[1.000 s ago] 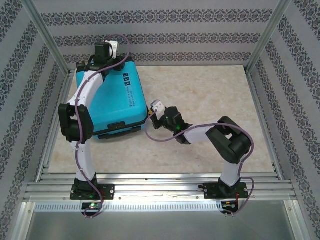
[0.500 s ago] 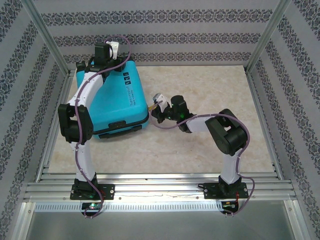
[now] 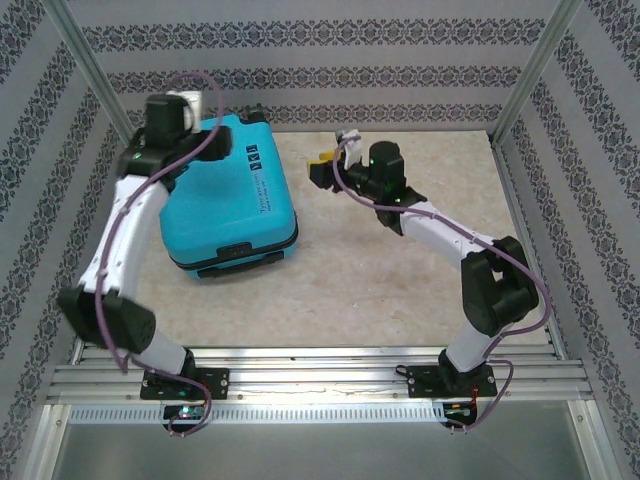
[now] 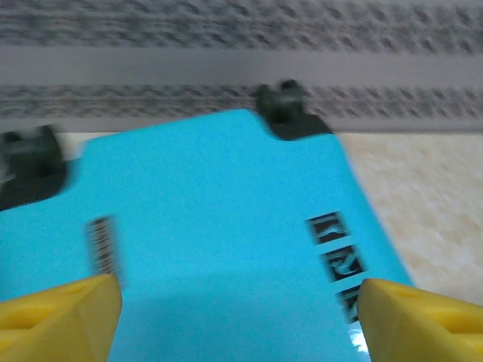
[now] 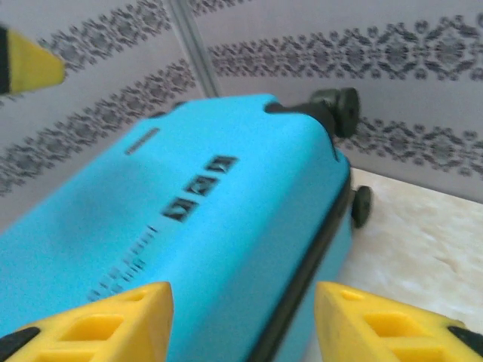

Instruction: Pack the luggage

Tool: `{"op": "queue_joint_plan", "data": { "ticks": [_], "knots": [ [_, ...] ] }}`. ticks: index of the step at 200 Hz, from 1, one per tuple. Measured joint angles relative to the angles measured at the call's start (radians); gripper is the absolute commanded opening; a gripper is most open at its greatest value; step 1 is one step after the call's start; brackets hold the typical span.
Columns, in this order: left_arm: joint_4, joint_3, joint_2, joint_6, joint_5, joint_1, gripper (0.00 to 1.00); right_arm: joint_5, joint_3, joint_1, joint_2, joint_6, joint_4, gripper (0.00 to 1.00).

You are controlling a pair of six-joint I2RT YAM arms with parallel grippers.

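Apparently the packing is close to done: the suitcase point(image 3: 228, 200) lies flat on the left rear part of the table point(image 3: 400, 270), lid down, wheels toward the back wall. Its dark zipper band looks closed along the near and right edges, though I cannot tell whether it is zipped all the way round, and whatever is inside is hidden. The left gripper point(image 4: 238, 313) hangs over the lid's far end, fingers spread wide and empty. The right gripper point(image 5: 241, 324) hovers off the suitcase's right side, fingers apart, holding nothing. At most, finishing the zipper or standing the case up seems left.
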Motion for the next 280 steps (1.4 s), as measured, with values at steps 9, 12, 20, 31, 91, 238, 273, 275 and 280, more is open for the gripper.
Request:
{"op": "queue_joint_plan", "data": {
  "ticks": [9, 12, 20, 31, 91, 238, 273, 275, 280],
  "knots": [
    [-0.003, -0.063, -0.065, -0.020, -0.017, 0.048, 0.82, -0.025, 0.039, 0.002, 0.013, 0.026, -0.025, 0.55],
    [-0.003, -0.092, -0.091, -0.030, -0.023, 0.069, 0.82, -0.032, 0.048, 0.004, 0.018, 0.036, -0.030, 0.55],
    [-0.002, -0.158, -0.140, -0.050, -0.025, 0.116, 0.82, -0.049, 0.069, 0.007, 0.035, 0.058, -0.046, 0.56],
    [-0.004, -0.253, -0.194, -0.078, -0.026, 0.175, 0.82, -0.066, 0.089, 0.015, 0.063, 0.082, -0.070, 0.56],
    [0.004, -0.534, -0.285, -0.166, 0.054, 0.242, 0.81, -0.117, 0.173, 0.092, 0.218, 0.134, -0.200, 0.58],
    [0.587, -0.727, -0.185, -0.360, 0.056, -0.031, 0.67, -0.162, -0.071, -0.064, 0.076, 0.266, -0.016, 0.56],
    [0.748, -0.719, -0.101, -0.435, 0.025, -0.184, 0.66, -0.088, -0.202, -0.168, -0.060, 0.267, -0.029, 0.57],
    [0.753, -0.718, -0.098, -0.438, 0.025, -0.190, 0.66, -0.087, -0.207, -0.177, -0.068, 0.266, -0.034, 0.57],
    [0.767, -0.716, -0.090, -0.448, 0.025, -0.208, 0.66, -0.081, -0.217, -0.192, -0.080, 0.266, -0.041, 0.57]
  ]
}}
